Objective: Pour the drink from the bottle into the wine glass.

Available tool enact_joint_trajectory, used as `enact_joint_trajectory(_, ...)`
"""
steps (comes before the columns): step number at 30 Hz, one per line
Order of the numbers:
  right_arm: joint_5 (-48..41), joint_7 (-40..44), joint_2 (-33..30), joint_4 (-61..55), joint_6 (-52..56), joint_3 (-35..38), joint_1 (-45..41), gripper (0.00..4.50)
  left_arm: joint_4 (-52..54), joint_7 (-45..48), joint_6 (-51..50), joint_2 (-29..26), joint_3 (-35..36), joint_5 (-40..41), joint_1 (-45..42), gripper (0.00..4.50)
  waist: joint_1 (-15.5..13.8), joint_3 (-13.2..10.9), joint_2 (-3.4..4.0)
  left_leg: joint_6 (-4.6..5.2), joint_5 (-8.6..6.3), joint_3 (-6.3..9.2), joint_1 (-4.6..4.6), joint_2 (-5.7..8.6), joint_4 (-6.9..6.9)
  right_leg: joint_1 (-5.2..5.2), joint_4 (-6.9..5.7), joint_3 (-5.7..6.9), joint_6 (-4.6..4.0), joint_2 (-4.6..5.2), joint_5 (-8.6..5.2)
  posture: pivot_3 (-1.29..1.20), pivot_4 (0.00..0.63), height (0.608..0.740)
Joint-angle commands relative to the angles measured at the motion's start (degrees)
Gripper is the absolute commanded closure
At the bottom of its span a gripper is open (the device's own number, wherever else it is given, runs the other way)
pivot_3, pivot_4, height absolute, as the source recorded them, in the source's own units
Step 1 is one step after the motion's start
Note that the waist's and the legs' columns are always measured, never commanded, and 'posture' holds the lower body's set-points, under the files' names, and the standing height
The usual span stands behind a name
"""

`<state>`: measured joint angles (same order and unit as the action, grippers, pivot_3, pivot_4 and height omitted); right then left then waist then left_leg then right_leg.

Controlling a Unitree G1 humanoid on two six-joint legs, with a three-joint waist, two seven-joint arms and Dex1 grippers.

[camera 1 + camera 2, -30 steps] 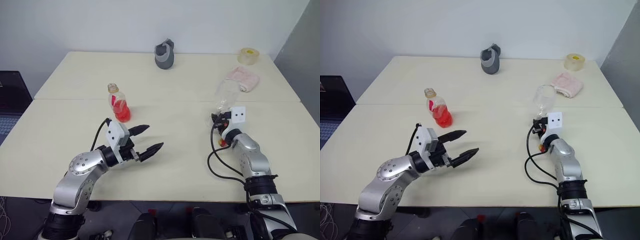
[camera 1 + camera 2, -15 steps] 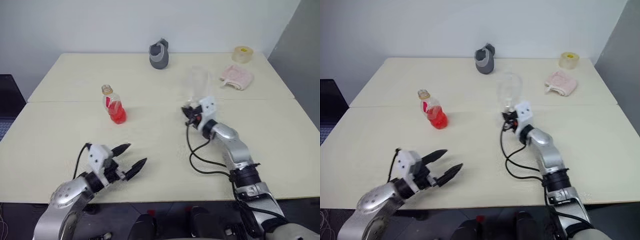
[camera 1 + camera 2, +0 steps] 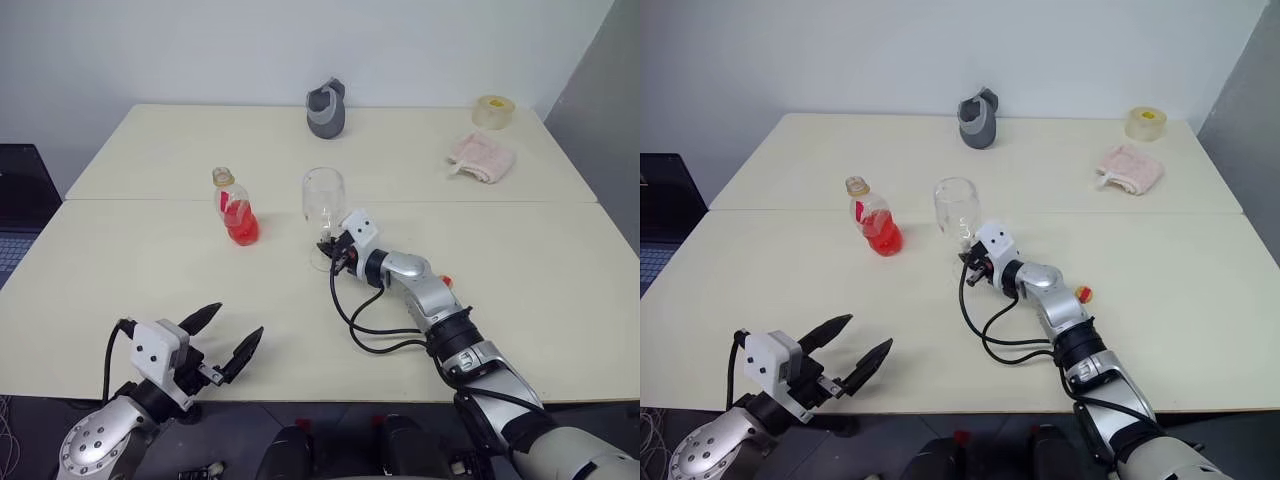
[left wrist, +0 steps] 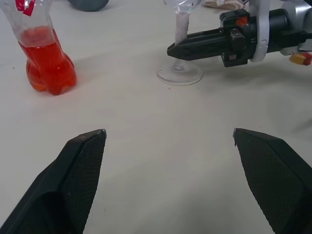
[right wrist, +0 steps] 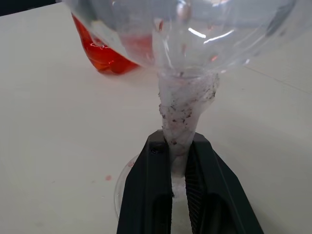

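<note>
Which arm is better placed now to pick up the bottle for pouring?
Probably the left: the left gripper is open and free, on the bottle's side; the right gripper is shut on the wine glass stem.

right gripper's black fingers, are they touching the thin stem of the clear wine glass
Touching. The right wrist view shows the right gripper with both black fingers pressed against the thin stem of the clear wine glass, no gap.

I could read no words, numbers or signs anywhere. The red label on the bottle (image 3: 234, 205) showed only as a patch of colour, its print too small for me to make out.
</note>
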<state>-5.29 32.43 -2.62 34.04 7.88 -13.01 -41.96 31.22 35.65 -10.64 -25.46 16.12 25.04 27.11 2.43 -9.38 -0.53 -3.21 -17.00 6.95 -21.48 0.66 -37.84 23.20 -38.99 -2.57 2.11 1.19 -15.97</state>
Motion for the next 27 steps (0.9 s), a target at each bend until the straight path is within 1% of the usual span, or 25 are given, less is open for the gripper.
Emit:
enact_joint_trajectory(1, 0.5, -0.2, -0.46, -0.64, -2.53, 1.57, -0.01, 3.42, -0.18, 0.0, 1.75, 0.21, 0.2, -0.38, -0.62, 0.0, -0.02, 0.0, 0.0, 0.0, 0.0, 0.0, 0.0, 0.0, 0.0, 0.0, 0.0, 0.0, 0.0, 0.0, 0.0, 0.0, 0.15, 0.74)
enact_joint_trajectory(3, 0.4, -0.55, -0.79, -2.26, -2.87, 2.02, 0.64, 2.7, -0.76, 0.08, 1.89, 0.17, -0.21, -0.49, -1.29, 0.0, -0.02, 0.0, 0.01, 0.0, 0.0, 0.01, -0.01, 0.0, 0.0, 0.0, 0.0, 0.0, 0.0, 0.0, 0.0, 0.0, 0.15, 0.74)
enact_joint_trajectory(7, -1.38, 1.0, -2.61, -11.13, 0.0, 2.69, 4.32, 1.32, -2.92, 0.02, 1.96, -0.1, -0.57, -0.67, -3.84, 0.0, -0.02, 0.0, 0.01, 0.0, 0.0, 0.01, -0.02, -0.02, 0.0, 0.01, 0.0, 0.01, 0.0, 0.0, 0.0, 0.0, 0.15, 0.74)
enact_joint_trajectory(11, -3.76, 4.65, -5.65, -23.69, 6.06, 1.75, 10.26, 1.32, -5.4, -1.99, 1.36, 1.03, -1.04, -1.3, -6.44, 0.0, -0.12, 0.0, 0.0, 0.0, 0.0, 0.06, -0.04, -0.02, 0.0, 0.01, 0.0, 0.04, 0.0, 0.0, 0.0, 0.0, 0.15, 0.74)
enact_joint_trajectory(14, -7.18, 7.83, -10.22, -37.17, 11.71, 1.84, 17.18, 1.32, -6.93, -4.92, 1.0, 2.36, -2.23, -3.07, -9.46, 0.0, -0.37, 0.0, -0.01, 0.0, 0.0, 0.09, -0.06, -0.02, -0.01, 0.01, 0.01, 0.05, 0.0, 0.0, 0.0, 0.0, 0.15, 0.74)
enact_joint_trajectory(17, -10.82, 10.82, -15.89, -47.66, 16.07, 3.56, 23.01, 1.32, -9.62, -8.73, 0.98, 3.52, -1.65, -4.89, -13.49, 0.0, -0.78, 0.0, -0.01, 0.0, 0.0, 0.15, -0.12, 0.0, -0.05, 0.0, 0.03, 0.1, 0.01, 0.02, 0.0, 0.0, 0.15, 0.74)
enact_joint_trajectory(20, -16.99, 12.4, -20.19, -56.66, 20.95, 6.6, 27.41, 1.32, -13.64, -11.39, 2.66, 4.17, -1.42, -6.93, -17.95, 0.0, -0.63, 0.01, -0.03, 0.0, -0.01, 0.14, -0.11, 0.0, -0.05, -0.01, 0.01, 0.1, 0.01, 0.01, 0.0, 0.0, 0.15, 0.74)
enact_joint_trajectory(23, -23.34, 11.99, -22.09, -63.49, 25.62, 9.63, 29.16, 1.32, -18.51, -14.08, 3.89, 4.67, -1.37, -8.98, -23.94, 0.0, -0.57, 0.01, -0.04, 0.01, 0.0, 0.13, -0.09, -0.05, -0.04, -0.01, 0.01, 0.11, 0.01, -0.05, 0.0, 0.0, 0.15, 0.74)
enact_joint_trajectory(27, -28.82, 8.96, -21.77, -69.0, 29.44, 11.61, 28.41, 1.32, -24.91, -15.52, 4.66, 3.69, -1.65, -10.95, -32.31, 0.0, -0.65, 0.03, -0.08, 0.0, 0.0, 0.12, -0.08, -0.08, -0.04, -0.02, 0.01, 0.12, 0.0, -0.11, 0.0, 0.0, 0.15, 0.74)
